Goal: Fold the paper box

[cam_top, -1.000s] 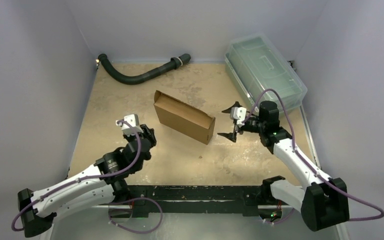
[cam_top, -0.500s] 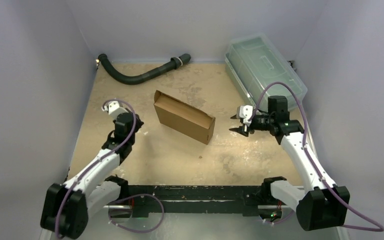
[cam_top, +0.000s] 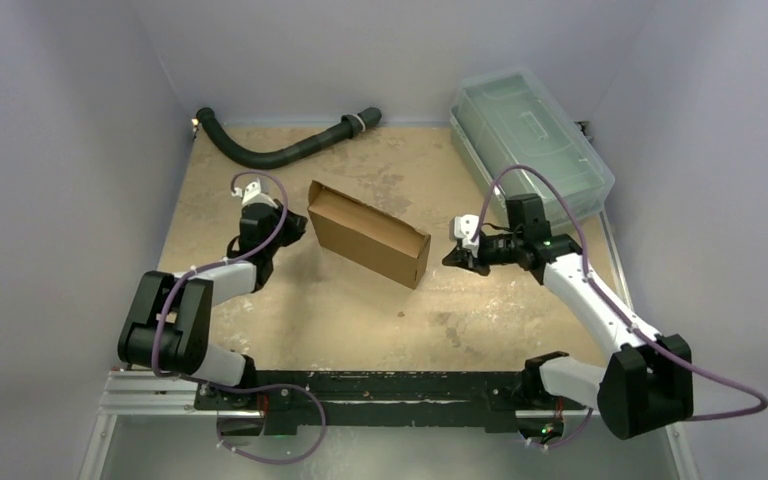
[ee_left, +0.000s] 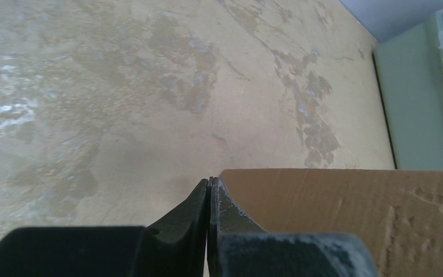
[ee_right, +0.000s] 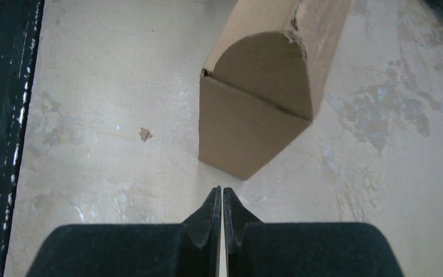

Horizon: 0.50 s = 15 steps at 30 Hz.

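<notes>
At the centre of the bench (cam_top: 360, 320), you will find the paper box (cam_top: 368, 233) standing on a long narrow side and running diagonally from far left to near right. Its top is open. In the right wrist view, a rounded flap lies against the box's (ee_right: 265, 86) near right end face.

Left of the box, the left pincer (cam_top: 292, 224) is clenched, with its fingertips meeting on nothing. In the left wrist view, the pincer (ee_left: 209, 190) sits just beside the cardboard (ee_left: 346, 202); you cannot tell whether the two are touching.

Right of the box, the right pincer (cam_top: 457, 256) is also clenched and empty. It (ee_right: 220, 199) points at the box's right end, with bare bench between them.

A clear greenish plastic bin (cam_top: 530, 140) sits at the far right. A black hose (cam_top: 280, 152) lies along the far edge.
</notes>
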Motion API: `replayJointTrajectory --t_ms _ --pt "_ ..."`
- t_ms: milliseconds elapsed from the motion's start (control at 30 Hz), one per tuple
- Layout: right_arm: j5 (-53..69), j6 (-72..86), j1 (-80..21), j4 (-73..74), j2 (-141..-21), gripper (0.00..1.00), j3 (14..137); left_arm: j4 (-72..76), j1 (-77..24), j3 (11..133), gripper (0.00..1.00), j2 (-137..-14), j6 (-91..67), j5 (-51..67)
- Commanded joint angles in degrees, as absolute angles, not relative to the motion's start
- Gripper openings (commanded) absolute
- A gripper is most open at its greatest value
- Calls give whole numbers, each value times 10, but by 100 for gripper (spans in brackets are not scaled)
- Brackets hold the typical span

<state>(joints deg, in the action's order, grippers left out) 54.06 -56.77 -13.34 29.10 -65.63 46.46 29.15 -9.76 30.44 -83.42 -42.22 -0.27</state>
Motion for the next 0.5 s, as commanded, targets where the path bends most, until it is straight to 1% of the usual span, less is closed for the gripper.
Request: replayJointTrajectory --t_ms 0,167,300,367,467 --pt "477 -452 -167 187 -684 4 457 363 -93 314 0 -842 -412 69" --pt "447 -378 -172 117 -687 5 445 394 -93 281 0 -844 -420 107" --pt "431 -359 -174 97 -689 6 443 419 -93 258 0 -847 -434 132" --pt "414 -360 -173 109 -690 7 451 433 -94 247 0 -847 -444 149" --pt "393 -409 -171 182 -696 10 488 443 -95 230 0 -837 -456 170"
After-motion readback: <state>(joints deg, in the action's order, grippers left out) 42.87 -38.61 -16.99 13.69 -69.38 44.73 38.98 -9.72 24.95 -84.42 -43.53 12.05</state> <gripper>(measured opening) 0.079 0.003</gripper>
